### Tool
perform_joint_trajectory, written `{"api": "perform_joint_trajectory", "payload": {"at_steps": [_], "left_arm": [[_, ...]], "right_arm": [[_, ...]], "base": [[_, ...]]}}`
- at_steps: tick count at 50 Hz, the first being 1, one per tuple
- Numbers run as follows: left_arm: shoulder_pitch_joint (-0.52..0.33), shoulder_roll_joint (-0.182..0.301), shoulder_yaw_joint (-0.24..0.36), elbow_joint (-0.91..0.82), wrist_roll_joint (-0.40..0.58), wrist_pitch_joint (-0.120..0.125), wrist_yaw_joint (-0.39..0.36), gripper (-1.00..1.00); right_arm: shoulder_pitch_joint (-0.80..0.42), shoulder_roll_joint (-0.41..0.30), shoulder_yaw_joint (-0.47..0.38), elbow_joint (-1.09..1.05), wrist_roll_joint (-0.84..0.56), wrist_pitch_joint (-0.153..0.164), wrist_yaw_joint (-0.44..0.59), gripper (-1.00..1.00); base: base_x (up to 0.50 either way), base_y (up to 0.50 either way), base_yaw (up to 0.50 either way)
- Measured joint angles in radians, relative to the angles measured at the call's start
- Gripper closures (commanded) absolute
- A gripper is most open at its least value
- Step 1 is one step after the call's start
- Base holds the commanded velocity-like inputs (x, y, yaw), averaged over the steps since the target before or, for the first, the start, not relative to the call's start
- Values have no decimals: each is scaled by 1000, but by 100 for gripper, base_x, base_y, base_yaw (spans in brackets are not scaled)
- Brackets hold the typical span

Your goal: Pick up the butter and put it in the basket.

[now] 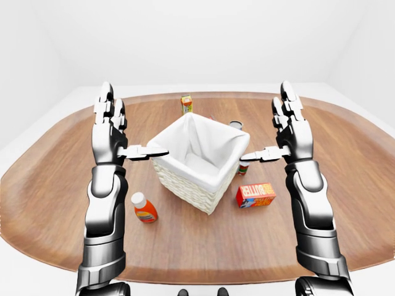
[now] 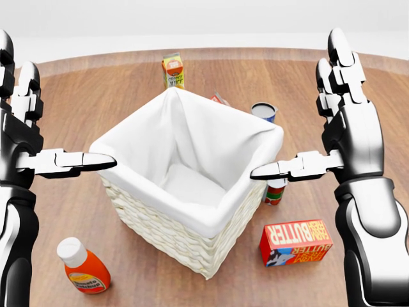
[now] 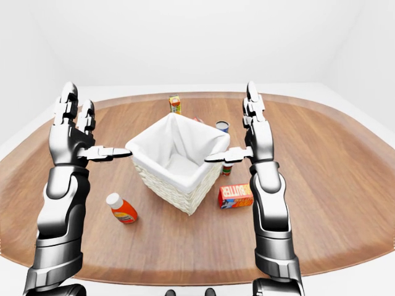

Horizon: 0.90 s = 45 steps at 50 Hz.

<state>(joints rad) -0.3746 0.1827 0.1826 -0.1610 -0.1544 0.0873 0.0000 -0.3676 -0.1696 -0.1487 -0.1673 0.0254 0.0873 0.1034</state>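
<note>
White room, oval brown wooden table. Red rectangular butter box lay flat on table, just beside white-lined woven wicker basket, on its right in head view, under right arm. Right robot hand raised above, fingers spread wide, empty; left robot hand likewise wide, empty. Judgement: lower right hand w/ fingers open, straddle box's short sides, avoid small red can & basket rim. Orange ketchup bottle well apart, irrelevant.
</note>
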Motion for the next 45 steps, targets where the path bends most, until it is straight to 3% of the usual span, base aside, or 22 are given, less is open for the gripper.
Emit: {"api": "perform_joint_trajectory", "payload": {"at_steps": [28,45], "left_arm": [[5,-1,3,-8,-3,0,-2,-100],[6,0,5,11,-7,0,-4,-100]], "right_arm": [[27,7,-2,-32,-4,0,-11,-100],[91,-8,-34,-93,-2,0,35,-100]], "base": [[3,0,0],[11,0,0]]}}
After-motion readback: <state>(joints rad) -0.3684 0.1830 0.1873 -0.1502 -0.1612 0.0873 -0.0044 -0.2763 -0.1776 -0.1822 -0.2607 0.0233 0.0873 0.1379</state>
